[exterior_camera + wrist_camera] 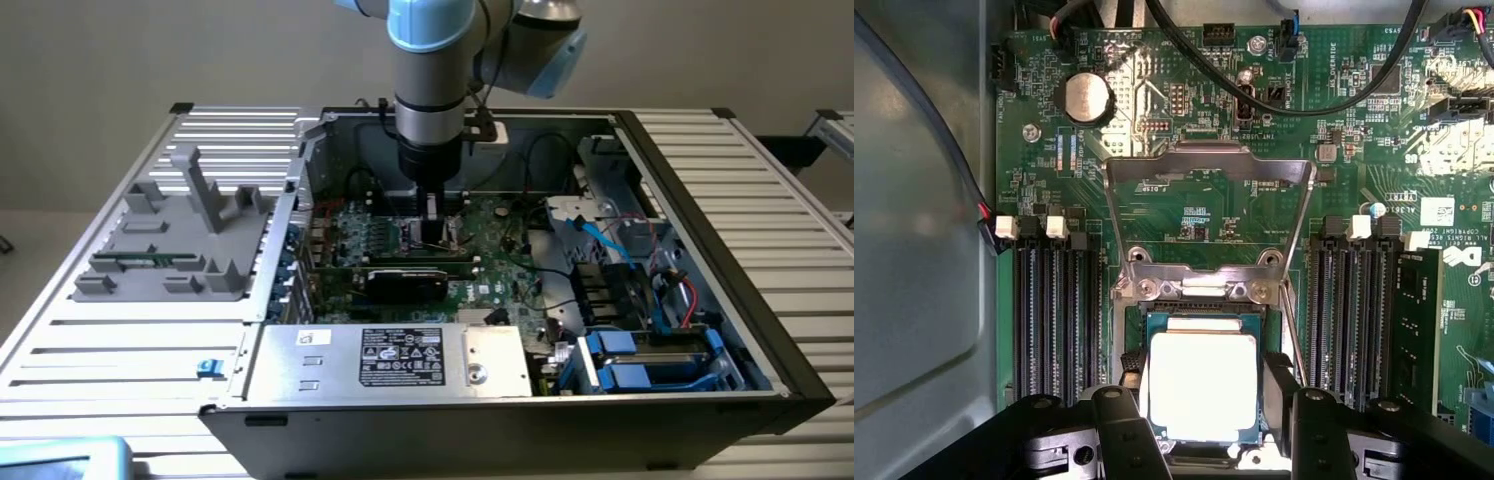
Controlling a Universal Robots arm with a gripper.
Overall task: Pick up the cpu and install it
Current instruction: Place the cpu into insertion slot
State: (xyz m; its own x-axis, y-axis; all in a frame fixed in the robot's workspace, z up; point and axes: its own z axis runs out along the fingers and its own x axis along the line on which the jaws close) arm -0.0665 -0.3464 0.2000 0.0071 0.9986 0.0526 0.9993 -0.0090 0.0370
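The cpu [1202,385], a square chip with a bright silver top and a dark rim, sits between my gripper's [1204,382] two black fingers [1130,415], which press on its opposite edges. It lies within the frame of the motherboard socket [1154,318]; whether it is seated or just above I cannot tell. The socket's metal load plate [1209,165] is swung open beyond it. In the exterior view the gripper [435,235] reaches straight down into the open computer case [747,300], over the green motherboard [501,270].
Black memory slots [1054,310] flank the socket, with a memory stick [1417,330] fitted on one side. A coin battery [1085,98] and black cables [1304,105] lie beyond. A silver labelled box [387,358], a black card [420,280] and a grey fixture [174,240] surround the spot.
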